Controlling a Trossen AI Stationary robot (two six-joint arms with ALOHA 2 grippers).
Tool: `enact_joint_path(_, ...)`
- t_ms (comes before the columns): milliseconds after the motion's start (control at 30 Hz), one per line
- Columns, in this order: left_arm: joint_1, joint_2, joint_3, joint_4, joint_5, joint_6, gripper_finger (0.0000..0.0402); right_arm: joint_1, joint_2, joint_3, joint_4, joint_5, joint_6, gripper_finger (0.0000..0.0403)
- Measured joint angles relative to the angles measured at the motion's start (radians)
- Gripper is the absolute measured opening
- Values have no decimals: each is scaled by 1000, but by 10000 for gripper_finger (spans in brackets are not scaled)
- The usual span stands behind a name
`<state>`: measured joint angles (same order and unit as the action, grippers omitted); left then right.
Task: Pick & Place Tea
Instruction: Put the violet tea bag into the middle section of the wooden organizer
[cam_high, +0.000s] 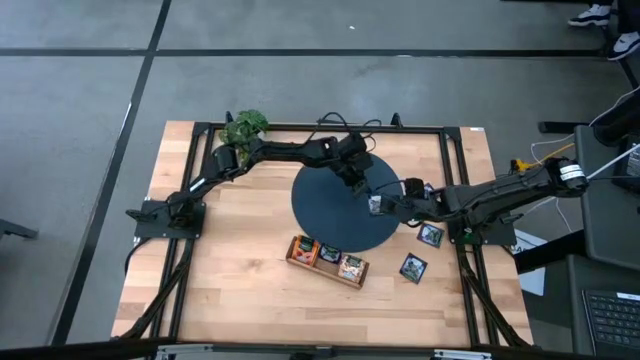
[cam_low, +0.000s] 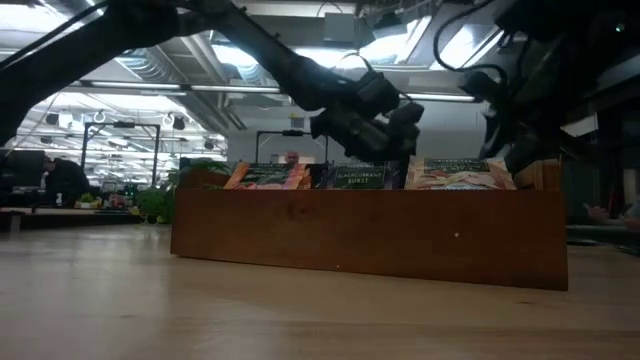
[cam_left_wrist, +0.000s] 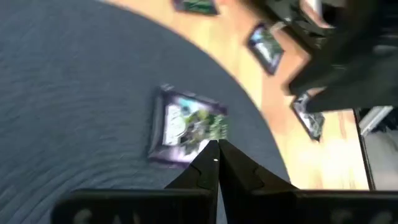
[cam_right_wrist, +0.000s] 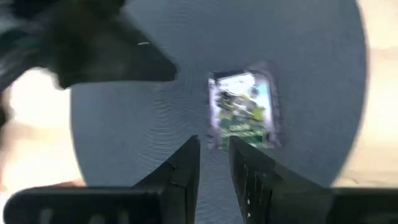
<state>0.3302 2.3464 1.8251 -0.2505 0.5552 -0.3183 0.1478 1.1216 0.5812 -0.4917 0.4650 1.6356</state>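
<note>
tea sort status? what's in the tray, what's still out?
Done: the tray already holds sachets in its compartments. In hand: one dark sachet lies on the round mat, with the shut left gripper and the right gripper both at it, neither clearly gripping. Left: three loose sachets on the wood right of the mat.

the high view is evenly lit and fairly sharp, with soft shadows under the arms on the table (cam_high: 240, 250). the low view is dim in front; ceiling lights (cam_low: 250, 55) glare behind, leaving the arms as dark shapes and the near table blurred. both wrist views are smeared; the sachet (cam_left_wrist: 186, 124) looks soft, the mat (cam_right_wrist: 124, 137) grainy.
</note>
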Motion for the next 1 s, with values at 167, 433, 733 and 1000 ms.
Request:
enact_joint_path(167,-28,2,0,15,-3,41,3,0,45,0,-37,-37,95,88)
enact_joint_path(433,-81,42,-1,18,-141,132,4,0,108,0,-24,-68,199,88)
enact_joint_path(733,-88,100,1,107,-282,209,2,1,116,0,-22,-69,243,88)
enact_joint_path(1000,-89,119,9,-18,-279,180,2,1,116,0,-19,-96,243,88)
